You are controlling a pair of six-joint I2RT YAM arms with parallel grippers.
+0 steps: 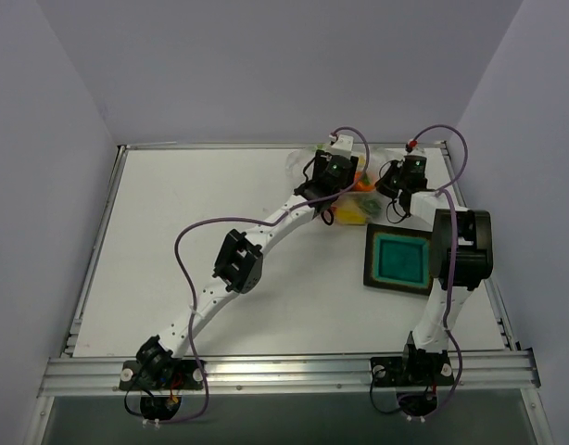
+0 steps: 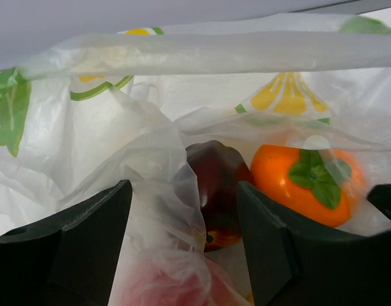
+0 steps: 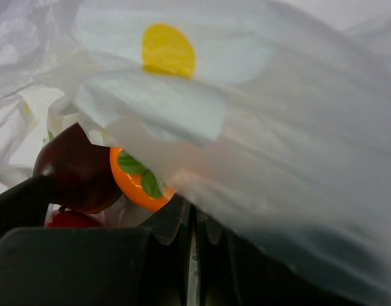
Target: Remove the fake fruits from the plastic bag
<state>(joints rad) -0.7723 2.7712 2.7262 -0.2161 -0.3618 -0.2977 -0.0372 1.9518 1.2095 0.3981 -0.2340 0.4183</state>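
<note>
Thin plastic bag (image 2: 87,140) with fruits (image 1: 358,182) inside. Dark red fruit (image 2: 214,185) in bag mouth, straight ahead of left end effector (image 2: 183,191), fingers (image 2: 74,242) parted, holding nothing, film fold between. Orange fruit (image 2: 291,185) just beside. Right end effector (image 3: 194,233) pinched shut on bag film.

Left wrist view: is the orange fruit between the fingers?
No, the dark red fruit lies between the fingers; the orange fruit lies outside them.

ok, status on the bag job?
Left tool open, dark red fruit ahead between its fingers, inside plastic bag. Right tool shut on bag film. Film fold across left gap.
</note>
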